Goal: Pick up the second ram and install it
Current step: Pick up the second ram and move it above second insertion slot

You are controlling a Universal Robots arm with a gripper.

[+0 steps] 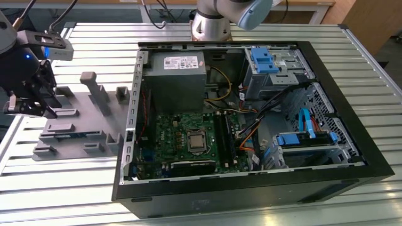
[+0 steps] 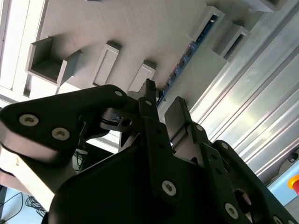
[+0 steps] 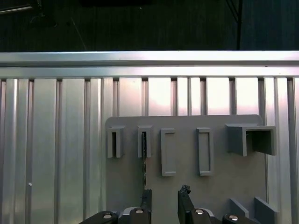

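Note:
The second ram [image 2: 189, 52] is a thin blue-green strip standing on edge in the slotted blocks of the grey holder tray [image 2: 154, 32]. In the first wrist view the ram [image 3: 144, 156] runs from a slotted block toward one finger [image 3: 146, 199]. My gripper [image 3: 165, 196] hovers over the tray [image 3: 219, 175], open, with nothing between its fingers; the ram lines up with one finger rather than with the gap. The second wrist view has the gripper [image 2: 163, 95] just short of the strip's near end. In the exterior view the gripper [image 1: 37, 110] hangs over the tray [image 1: 94, 125] at that view's left.
An open computer case [image 1: 251, 117] lies to the exterior view's right of the tray, its motherboard [image 1: 182, 141] and black memory slots [image 1: 223, 136] exposed. Upright grey blocks [image 1: 94, 92] rise from the tray. The ribbed metal table [image 3: 56, 140] runs on to a raised rail [image 3: 149, 58].

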